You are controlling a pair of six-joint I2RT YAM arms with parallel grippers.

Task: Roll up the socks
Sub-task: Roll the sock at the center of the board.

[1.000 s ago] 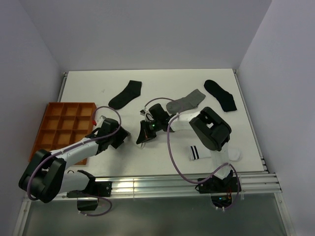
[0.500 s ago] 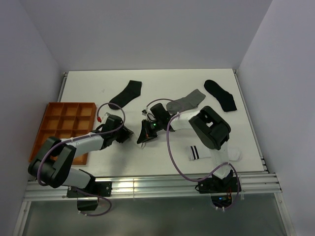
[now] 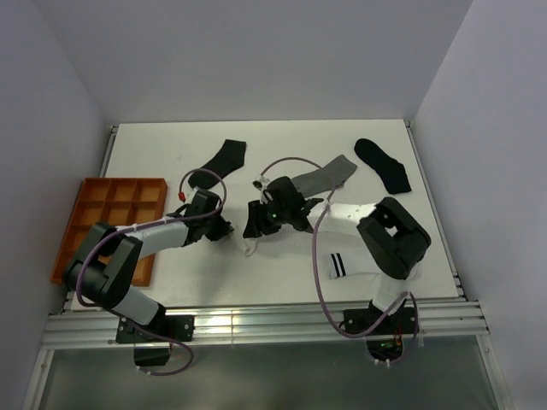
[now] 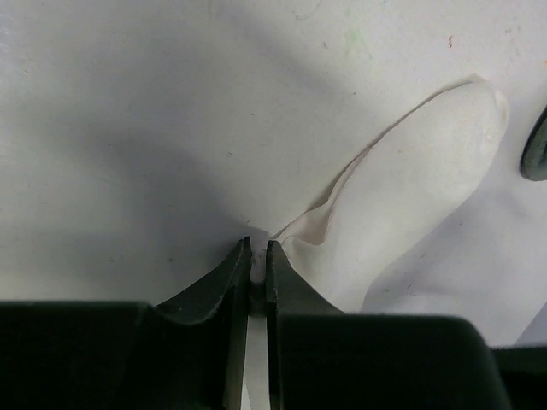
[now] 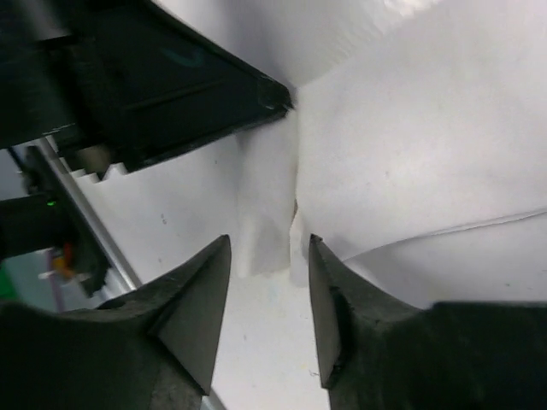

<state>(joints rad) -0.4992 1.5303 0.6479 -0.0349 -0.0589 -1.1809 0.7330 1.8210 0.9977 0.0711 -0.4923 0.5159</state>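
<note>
Your left end effector [image 4: 258, 248] has closed, pinching the edge of the white sock [image 4: 410, 188]. Your right end effector [image 5: 269, 243] has just spread. Grip looks handed over, and the sock seems still unrolled.

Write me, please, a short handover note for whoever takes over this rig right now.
Left gripper: shut on an edge of the plain white sock, which lies unrolled mid-table.
Right gripper: open over the same sock, holding nothing.
Striped sock: flat, near the right arm.
Grey sock and two black socks: flat, farther back.
Done: no sock rolled.
Left: roll the white one, then the rest.
</note>
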